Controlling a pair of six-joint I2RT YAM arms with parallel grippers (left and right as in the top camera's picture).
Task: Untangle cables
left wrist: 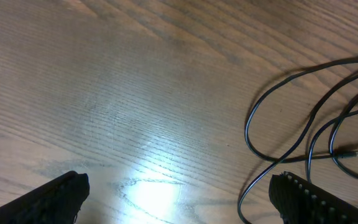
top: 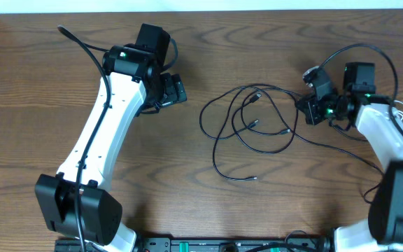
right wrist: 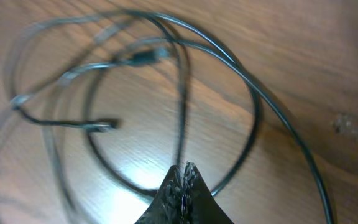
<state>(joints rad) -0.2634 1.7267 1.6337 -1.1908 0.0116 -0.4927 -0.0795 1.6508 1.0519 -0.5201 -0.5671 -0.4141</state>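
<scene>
Snagging is my main worry. My right pincer [right wrist: 183, 169] is pressed together at the right edge of the tangle, empty above the cables [top: 247, 129], which lie looped over each other mid-tabletop [top: 187, 182]. If I pull a strand away, its loops could cinch round the loose plug ends and tighten the knot, or the thin cord could slip free. My left pincer [top: 175, 91] hangs wide apart over bare wood left of the loops, pinning nothing, so the bundle may drag along.
</scene>
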